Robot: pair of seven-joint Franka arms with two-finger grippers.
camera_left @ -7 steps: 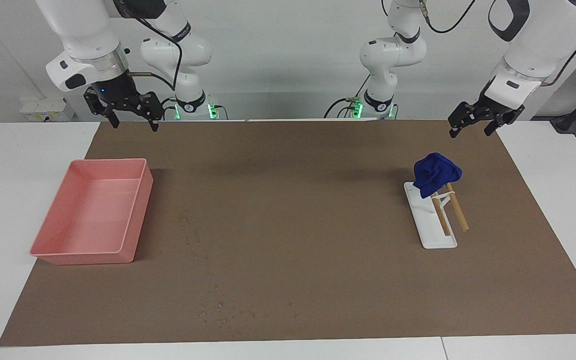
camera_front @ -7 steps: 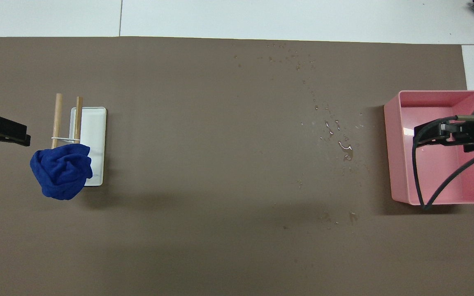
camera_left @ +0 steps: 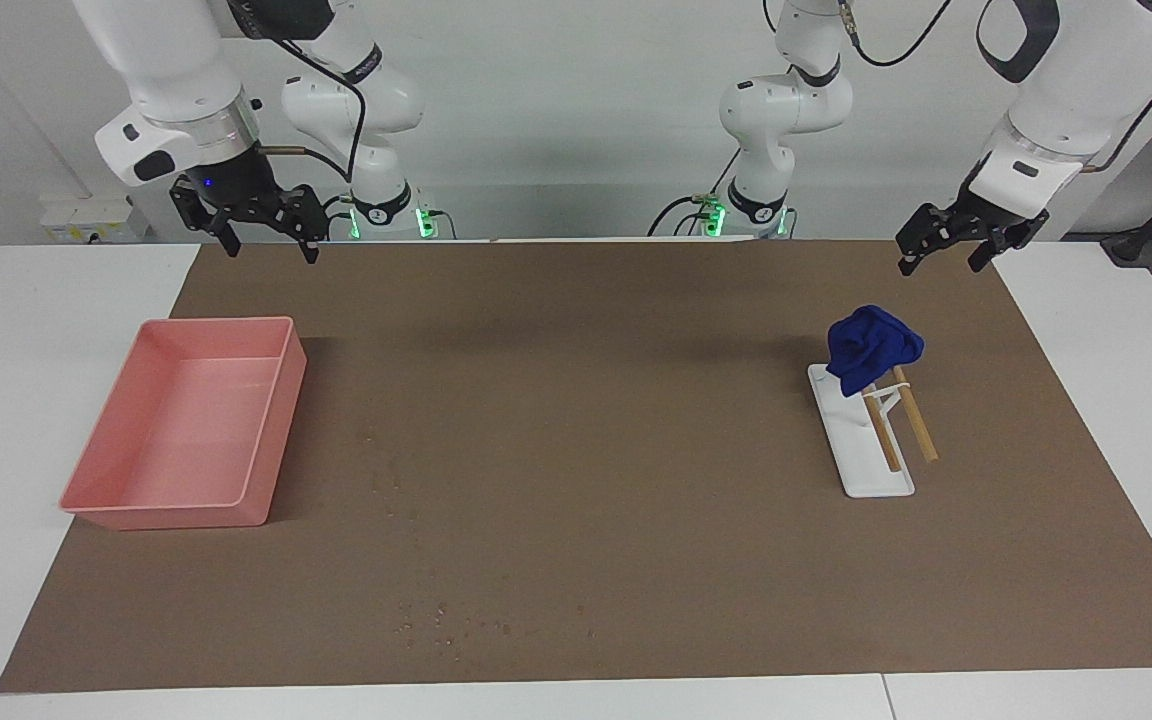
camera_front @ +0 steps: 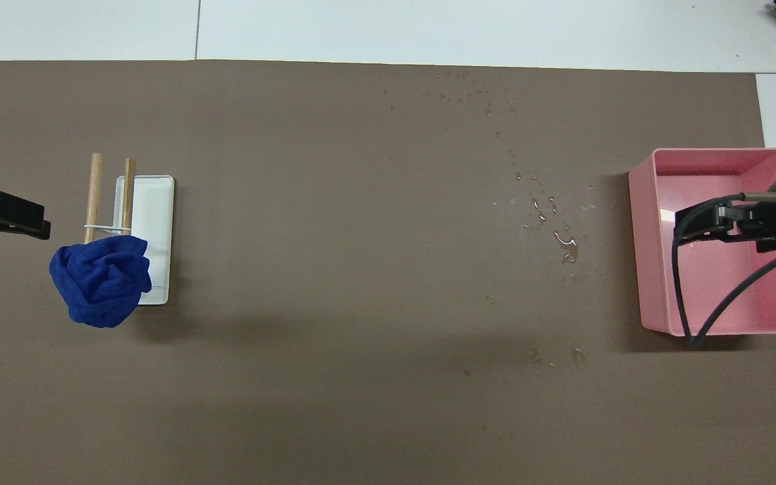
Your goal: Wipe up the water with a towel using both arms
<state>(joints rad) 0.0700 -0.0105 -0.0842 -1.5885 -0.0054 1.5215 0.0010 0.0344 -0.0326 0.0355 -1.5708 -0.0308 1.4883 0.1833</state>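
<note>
Nothing picked up yet, by the look of it. Blue towel [camera_left: 873,346] bunched up and draped over the top of two wooden sticks [camera_left: 904,422] leaning on a white tray [camera_left: 858,470], toward the left arm's end of the brown mat [camera_left: 616,560]. Probably parked up there so it sits off the surface and is easy to pinch from above. Landmark for everything else: that tray.

Left gripper [camera_left: 966,238] up in the air, over the mat edge just robot-side of the tray, jaws spread and holding nothing. Looks poised to drop onto the towel, though not touching it. In the overhead view, just the tip [camera_front: 4,217] poking in beside the sticks.

Right gripper [camera_left: 256,222] well apart from the tray, at the right arm's end, up high over the pink bin [camera_left: 106,500], jaws released too, empty. Seemingly just waiting.

Water drops [camera_front: 560,239] scattered on the mat between tray and bin, much closer to the bin, trailing away from the robots. Guessing a towel handover or a long carry needed, since spill and towel sit at different ends.
</note>
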